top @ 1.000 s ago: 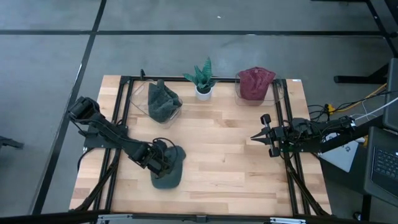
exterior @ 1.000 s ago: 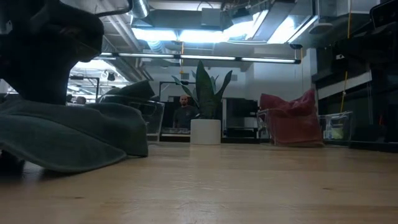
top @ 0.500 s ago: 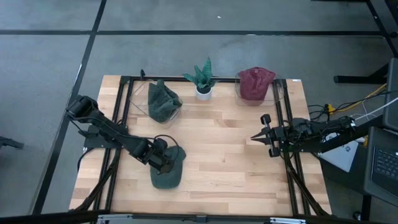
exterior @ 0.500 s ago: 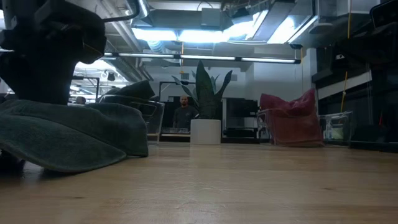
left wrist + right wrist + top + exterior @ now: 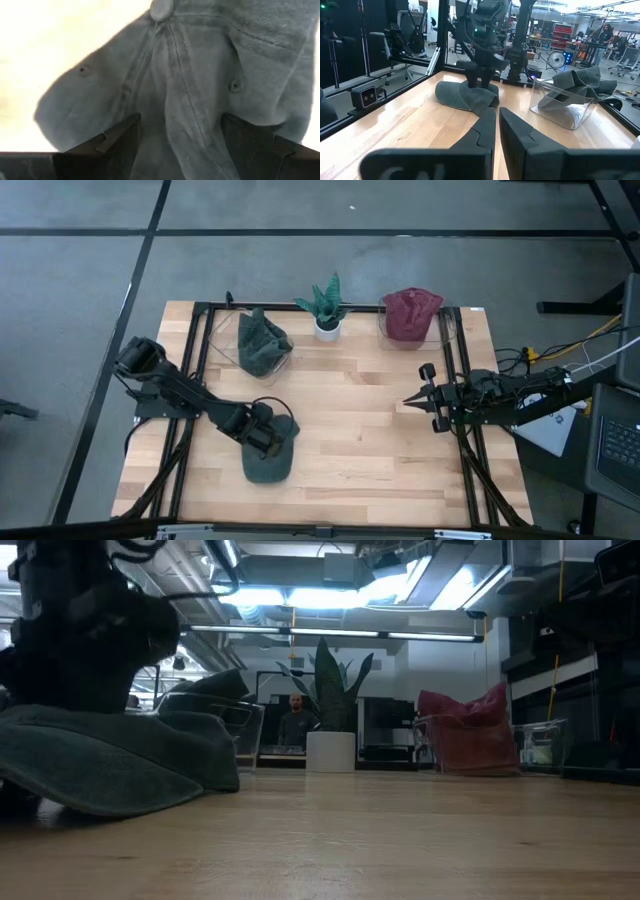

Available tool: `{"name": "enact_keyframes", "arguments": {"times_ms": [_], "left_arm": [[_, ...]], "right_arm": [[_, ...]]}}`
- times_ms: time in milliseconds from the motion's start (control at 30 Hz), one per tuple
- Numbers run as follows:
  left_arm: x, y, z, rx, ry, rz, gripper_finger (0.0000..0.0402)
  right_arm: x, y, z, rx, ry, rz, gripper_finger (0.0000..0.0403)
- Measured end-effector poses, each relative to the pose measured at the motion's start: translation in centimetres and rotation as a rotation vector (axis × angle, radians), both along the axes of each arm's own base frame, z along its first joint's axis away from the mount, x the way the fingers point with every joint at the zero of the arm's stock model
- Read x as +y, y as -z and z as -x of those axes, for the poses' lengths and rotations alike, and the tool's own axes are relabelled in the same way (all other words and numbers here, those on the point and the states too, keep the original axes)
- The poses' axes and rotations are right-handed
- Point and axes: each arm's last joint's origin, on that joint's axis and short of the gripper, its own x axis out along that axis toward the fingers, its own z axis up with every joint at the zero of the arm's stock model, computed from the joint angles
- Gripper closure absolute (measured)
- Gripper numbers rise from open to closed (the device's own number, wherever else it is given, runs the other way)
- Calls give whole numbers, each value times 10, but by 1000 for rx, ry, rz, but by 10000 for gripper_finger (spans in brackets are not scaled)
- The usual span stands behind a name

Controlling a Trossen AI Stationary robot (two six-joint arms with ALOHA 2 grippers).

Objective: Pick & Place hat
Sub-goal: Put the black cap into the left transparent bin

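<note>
A dark green hat [image 5: 268, 462] lies flat on the wooden table near its front left, crown up, also seen in the low view [image 5: 110, 760]. My left gripper [image 5: 258, 432] stands over it, pointing down and open, its two fingers on either side of a raised fold of the crown [image 5: 195, 100]. My right gripper [image 5: 410, 402] is shut and waits above the table's right side, holding nothing. My left gripper's open fingers [image 5: 117, 137] come from above and stand astride the fold of the hat's crown [image 5: 175, 125]. Whether the fingertips rest on the cloth cannot be told. The hat lies on the table.
At the back stand a clear bin with another green hat [image 5: 262, 342], a potted plant [image 5: 327, 318] and a clear bin with a red hat [image 5: 410, 315]. Black frame rails [image 5: 455, 380] run along both table sides. A person [image 5: 296, 722] sits far behind the table.
My left gripper has opened over the green hat and let go of its crown, staying nearly in place. The hat stays lying on the table.
</note>
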Motion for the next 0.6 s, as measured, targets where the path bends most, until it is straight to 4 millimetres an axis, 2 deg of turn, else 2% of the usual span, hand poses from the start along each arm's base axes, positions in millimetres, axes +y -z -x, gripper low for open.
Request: {"name": "enact_keyframes", "arguments": {"times_ms": [400, 500, 600], "left_arm": [[-7, 28, -15, 18, -4, 20, 146], [-7, 29, -15, 21, -3, 18, 175], [-7, 29, -15, 20, 18, 14, 223]], "right_arm": [[0, 0, 0, 1, 0, 0, 377], [0, 0, 0, 1, 0, 0, 377], [0, 0, 0, 0, 0, 0, 377]]}}
